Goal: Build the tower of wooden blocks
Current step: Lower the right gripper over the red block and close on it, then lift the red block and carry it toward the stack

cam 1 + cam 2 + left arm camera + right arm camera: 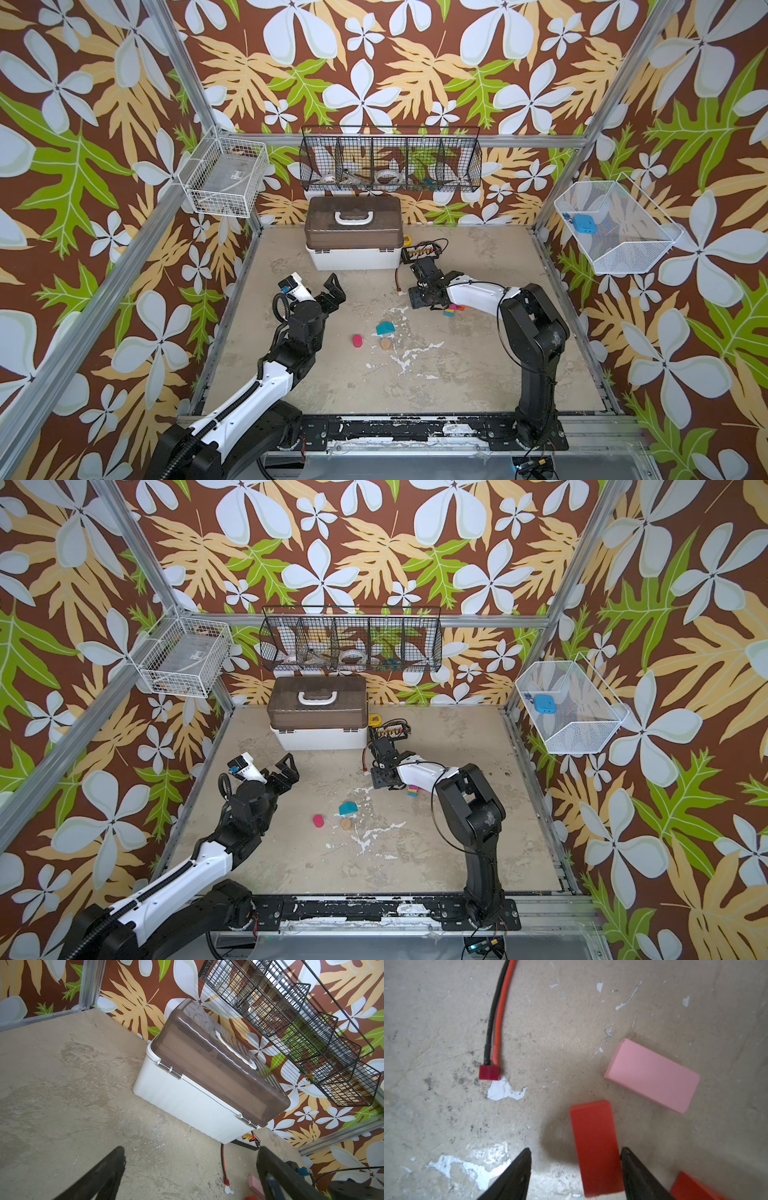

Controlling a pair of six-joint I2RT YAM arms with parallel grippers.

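Open tabletop (pixel 436 374) lies in front of the brown-lidded toolbox (pixel 353 232), so I have room to lift toward me. My left gripper (pixel 191 1147) hangs spread and empty in front of the toolbox. My right gripper (pixel 575 1148), off its front right corner, straddles the red bar (pixel 593 1147), jaws spread, one side gapped. I'd centre before closing, clear of the pink bar (pixel 652 1076) and the red cable plug (pixel 489 1072).

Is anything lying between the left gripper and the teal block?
No. In both top views the stretch of table from the left gripper to the teal block is bare; the crimson cylinder lies off that line.
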